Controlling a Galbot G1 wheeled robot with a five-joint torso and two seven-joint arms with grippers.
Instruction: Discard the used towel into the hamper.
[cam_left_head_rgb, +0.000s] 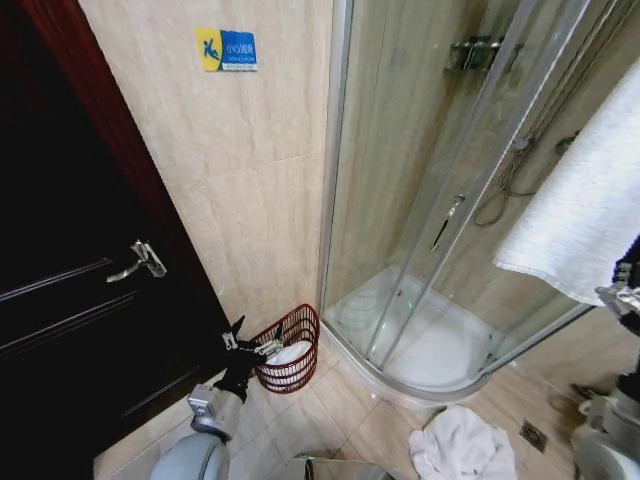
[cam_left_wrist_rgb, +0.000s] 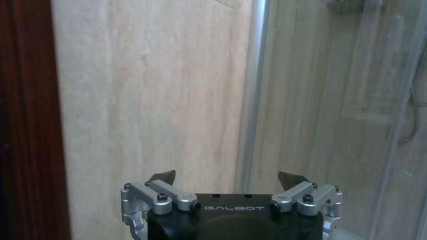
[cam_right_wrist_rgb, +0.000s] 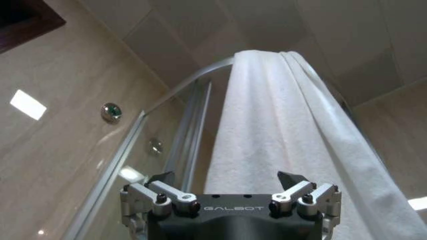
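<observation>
The curved glass shower enclosure (cam_left_head_rgb: 450, 200) is the largest thing in the head view, its clear panels framed in pale metal and standing on a white rounded tray; a wire shelf high inside it is blurred by the glass. Left of it runs a wall of smooth beige tile carrying a small blue-and-yellow sign (cam_left_head_rgb: 226, 49) whose characters are too small to read, and further left a dark wooden door (cam_left_head_rgb: 70, 300) with a silver lever handle (cam_left_head_rgb: 138, 261). A thick white terry towel (cam_left_head_rgb: 585, 210) hangs at the right, cut off by the frame edge; the right wrist view shows it draped over the enclosure's top rail. A second white towel (cam_left_head_rgb: 462, 448) lies crumpled on the tiled floor near the tray. The hamper (cam_left_head_rgb: 291, 352), a small round reddish-brown wire basket with open ribbed sides, stands on the floor against the wall beside the enclosure and holds something white, partly hidden by its rim. The left end effector (cam_left_head_rgb: 250, 340) is held well above the hamper and short of it, fingers apart and empty. The right end effector (cam_right_wrist_rgb: 227, 181), fingers apart, points up at the hanging towel without gripping it.
</observation>
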